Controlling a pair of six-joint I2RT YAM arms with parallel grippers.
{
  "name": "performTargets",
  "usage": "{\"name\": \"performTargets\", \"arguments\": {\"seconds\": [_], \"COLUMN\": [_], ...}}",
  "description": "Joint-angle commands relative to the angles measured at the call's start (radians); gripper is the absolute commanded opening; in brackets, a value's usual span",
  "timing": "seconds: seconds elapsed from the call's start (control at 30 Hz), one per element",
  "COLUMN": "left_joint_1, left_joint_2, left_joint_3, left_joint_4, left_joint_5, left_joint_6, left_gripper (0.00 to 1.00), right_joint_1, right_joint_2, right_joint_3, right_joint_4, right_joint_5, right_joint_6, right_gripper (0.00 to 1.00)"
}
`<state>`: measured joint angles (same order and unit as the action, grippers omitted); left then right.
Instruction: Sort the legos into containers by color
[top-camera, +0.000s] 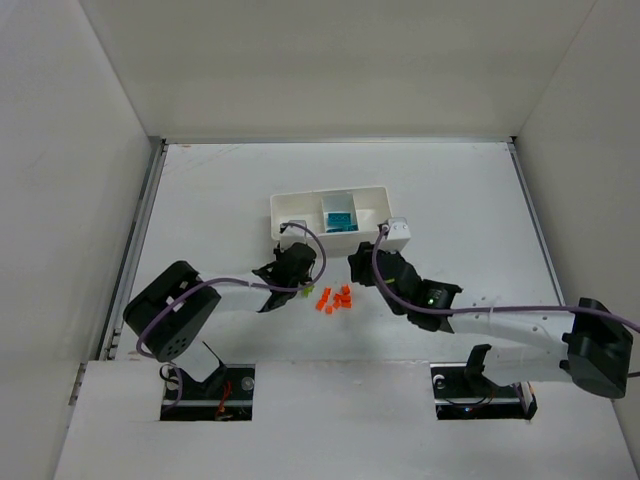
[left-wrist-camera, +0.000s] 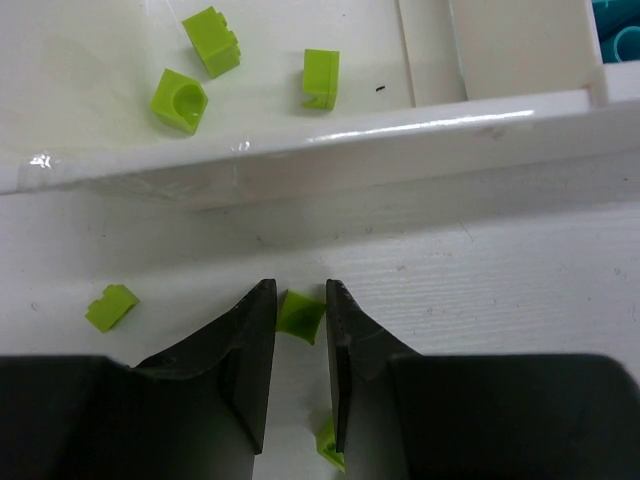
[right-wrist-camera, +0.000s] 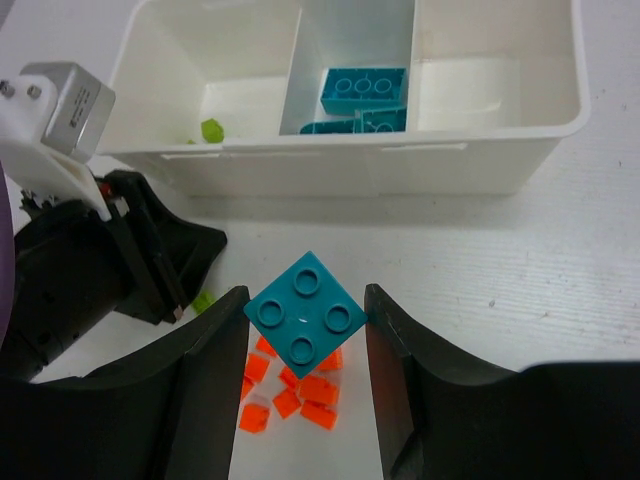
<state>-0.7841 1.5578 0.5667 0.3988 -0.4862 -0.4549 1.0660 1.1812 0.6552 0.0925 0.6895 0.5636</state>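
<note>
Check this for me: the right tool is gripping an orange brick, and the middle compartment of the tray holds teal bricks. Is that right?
Not quite. The brick in the right tool is teal, not orange, as the right wrist view shows. The rest stands: the middle compartment of the tray holds teal bricks.

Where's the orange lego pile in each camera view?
Top external: orange lego pile, centre, just below the white tray.
Left wrist: not in view.
Right wrist: bottom centre, under the held teal brick.
Shared landmark: the white tray's front wall.
</note>
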Motion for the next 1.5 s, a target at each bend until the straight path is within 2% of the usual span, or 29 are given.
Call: {"name": "performTargets", "arguments": {"seconds": [0.0,0.33,0.5,0.63,0.8,0.93,1.1,1.17,1.33,1.47], "left_joint_1": [-0.008,-0.030,-0.036,-0.027,-0.025,-0.016,0.025,0.048,0.114,0.142], "left_joint_2": [-0.056,-0.197,-0.263,-0.311,-0.331,-0.317,-0.274,-0.243,-0.157,-0.101], "left_joint_3": [-0.017,-0.059,-0.065,-0.060,-0.021,0.034,0.130,0.157,0.223,0.271], "left_joint_4": [-0.017,-0.055,-0.086,-0.115,-0.123,-0.118,-0.097,-0.074,-0.058,-0.048], "left_joint_5": [0.009,0.012,0.011,0.014,0.014,0.017,0.032,0.037,0.072,0.074], "left_joint_6": [-0.018,-0.048,-0.059,-0.059,-0.054,-0.039,-0.011,-0.001,-0.004,-0.004], "left_gripper": [0.14,0.14,0.14,0.14,0.14,0.14,0.14,0.15,0.15,0.16], "right_joint_1": [-0.037,-0.225,-0.280,-0.280,-0.280,-0.260,-0.190,-0.157,-0.068,0.013], "right_joint_2": [0.029,0.287,0.432,0.465,0.419,0.345,0.244,0.215,0.147,0.123], "right_joint_3": [0.075,0.270,0.366,0.389,0.331,0.255,0.109,0.052,-0.069,-0.115], "right_joint_4": [0.093,0.182,0.191,0.196,0.220,0.243,0.256,0.251,0.228,0.179], "right_joint_5": [-0.048,-0.179,-0.242,-0.245,-0.220,-0.186,-0.142,-0.131,-0.110,-0.084], "right_joint_6": [-0.051,-0.133,-0.140,-0.143,-0.140,-0.131,-0.062,-0.035,0.041,0.093], "right_gripper": [0.30,0.31,0.49,0.60,0.64,0.61,0.35,0.28,0.28,0.32]}}
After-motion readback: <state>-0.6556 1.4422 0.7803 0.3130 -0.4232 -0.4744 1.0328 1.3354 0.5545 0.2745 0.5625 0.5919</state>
